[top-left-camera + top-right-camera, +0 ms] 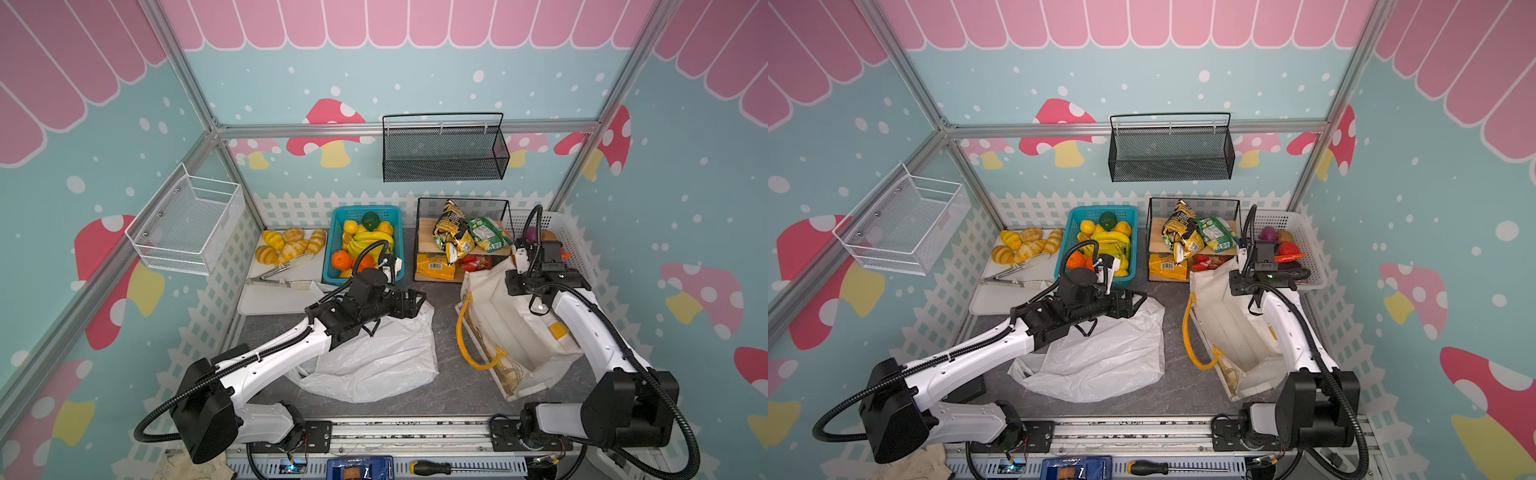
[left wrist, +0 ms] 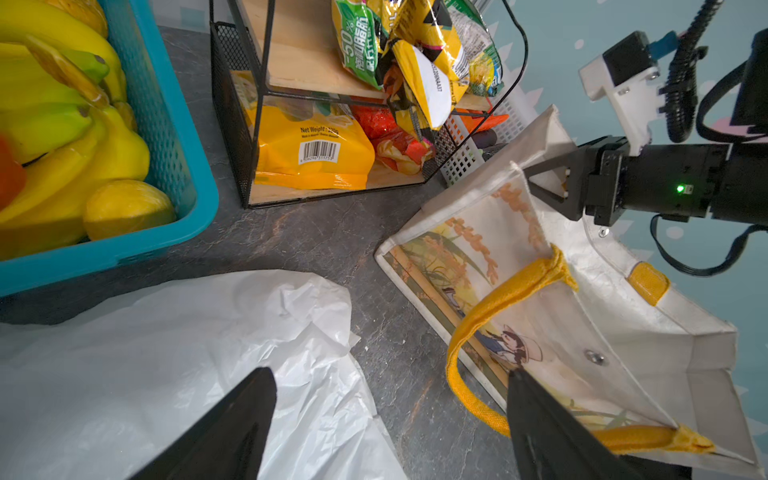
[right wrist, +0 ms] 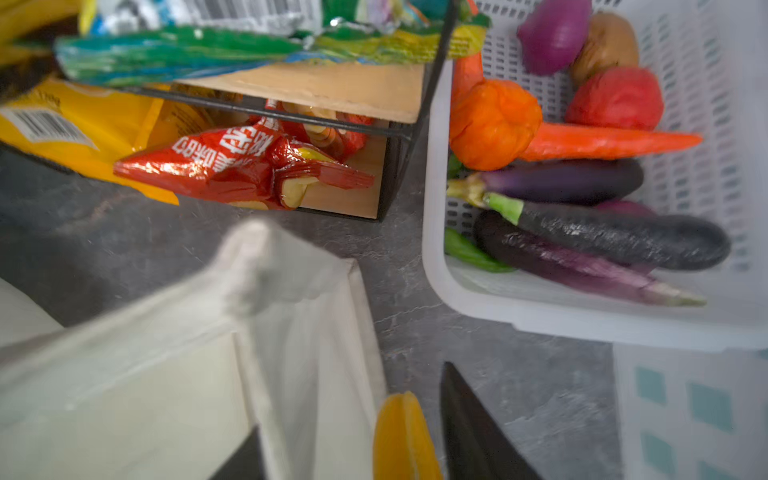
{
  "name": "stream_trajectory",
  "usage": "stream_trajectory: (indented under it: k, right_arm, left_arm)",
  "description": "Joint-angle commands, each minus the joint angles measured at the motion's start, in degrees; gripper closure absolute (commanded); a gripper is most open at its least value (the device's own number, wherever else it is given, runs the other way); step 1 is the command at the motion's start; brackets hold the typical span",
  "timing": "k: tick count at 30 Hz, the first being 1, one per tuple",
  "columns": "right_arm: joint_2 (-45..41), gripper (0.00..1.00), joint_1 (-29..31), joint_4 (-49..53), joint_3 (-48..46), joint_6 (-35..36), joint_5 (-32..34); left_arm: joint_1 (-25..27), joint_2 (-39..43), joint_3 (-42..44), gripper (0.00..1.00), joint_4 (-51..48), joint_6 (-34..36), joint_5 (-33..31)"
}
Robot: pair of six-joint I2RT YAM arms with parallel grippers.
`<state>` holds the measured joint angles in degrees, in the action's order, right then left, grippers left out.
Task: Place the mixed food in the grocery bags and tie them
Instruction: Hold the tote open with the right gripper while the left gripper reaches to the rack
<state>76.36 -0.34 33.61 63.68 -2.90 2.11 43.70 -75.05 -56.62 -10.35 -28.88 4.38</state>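
Counting what is done, I find nothing packed: the oranges (image 1: 341,259) and bananas (image 1: 368,241) lie in the teal basket (image 1: 365,210) just beyond my left tool (image 2: 390,372), and the snack packets (image 1: 455,232) sit on the wire rack (image 1: 424,239) ahead of my right tool (image 2: 534,180). My left tool hangs wide open and empty above the white plastic bag (image 1: 374,357), which lies flat on the surface (image 1: 449,386). My right tool straddles the rim of the canvas tote (image 1: 515,332) at its far corner; whether it pinches the cloth I cannot tell. The tote looks empty. Filling both bags and tying them all remains, I judge.
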Motion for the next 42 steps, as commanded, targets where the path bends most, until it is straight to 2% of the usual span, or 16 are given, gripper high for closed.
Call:
stream_trajectory:
  k: [1,5,9,13,19,26,29,32,35,37,42]
  right_arm:
    - [-2.3,0.73,-3.0,0.4,-0.8,-2.4,-0.3]
    - [-6.6,0.85,-9.0,-1.3,-4.1,-7.2,-4.9]
    - [-10.0,0.89,-16.2,-5.6,-7.7,-12.7,-16.5]
    - [-10.9,0.91,-16.5,-10.7,-12.0,-18.6,-26.1]
    - [-13.5,0.93,-16.2,-19.2,-16.0,-27.2,-32.8]
    - [-12.1,0.92,-16.0,-20.2,-16.0,-25.3,-29.5]
    - [-12.1,0.89,-16.0,-21.3,-16.5,-23.8,-28.5]
    - [-12.5,0.81,-16.1,-22.6,-17.5,-22.5,-28.2]
    - [-13.2,0.65,-16.0,-24.0,-18.8,-21.6,-27.6]
    - [-13.6,0.59,-15.9,-24.3,-19.4,-20.9,-26.9]
    - [-14.1,0.55,-15.8,-24.8,-19.9,-19.9,-26.5]
  left_arm:
    - [0.1,2.7,1.7,0.10,-1.5,1.6,-3.2]
    - [0.0,3.9,2.2,0.10,-1.4,2.1,-5.0]
    - [-0.5,4.7,2.7,0.10,-1.3,1.7,-6.2]
    - [-0.8,4.0,1.9,0.10,-1.3,1.7,-6.3]
    - [-0.5,0.5,-1.5,0.12,-1.3,1.7,-3.6]
    - [0.7,-7.1,-7.6,0.15,-2.0,2.1,-2.9]
    - [1.2,-11.1,-11.1,0.16,-2.2,3.7,-3.5]
    - [1.6,-14.9,-14.4,0.17,-2.4,5.6,-4.1]
    - [2.2,-18.6,-18.7,0.18,-2.3,8.8,-4.0]
    - [2.6,-21.4,-21.9,0.18,-2.6,10.5,-4.0]
    - [2.5,-29.4,-32.4,0.15,-5.1,13.0,-6.8]
